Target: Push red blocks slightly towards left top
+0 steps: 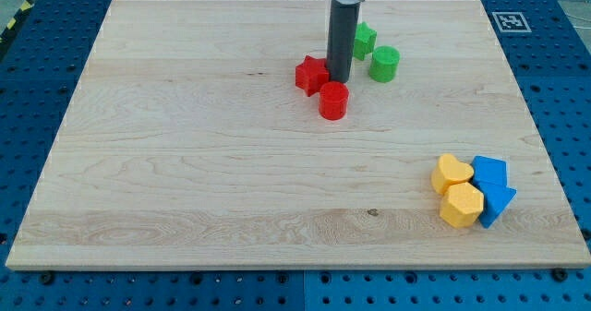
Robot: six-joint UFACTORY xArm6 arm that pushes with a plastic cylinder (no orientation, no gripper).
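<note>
A red star block point(311, 74) and a red cylinder point(333, 101) sit close together on the wooden board point(185, 163), a little above its middle. My tip point(338, 78) stands just to the right of the red star and just above the red cylinder, touching or nearly touching both. The dark rod rises from there to the view's top.
A green block point(364, 40), partly hidden by the rod, and a green cylinder point(384, 64) lie to the right of my tip. A yellow heart point(451, 173), a yellow hexagon block point(461, 205) and two blue blocks point(490, 173) point(499, 202) cluster at the bottom right.
</note>
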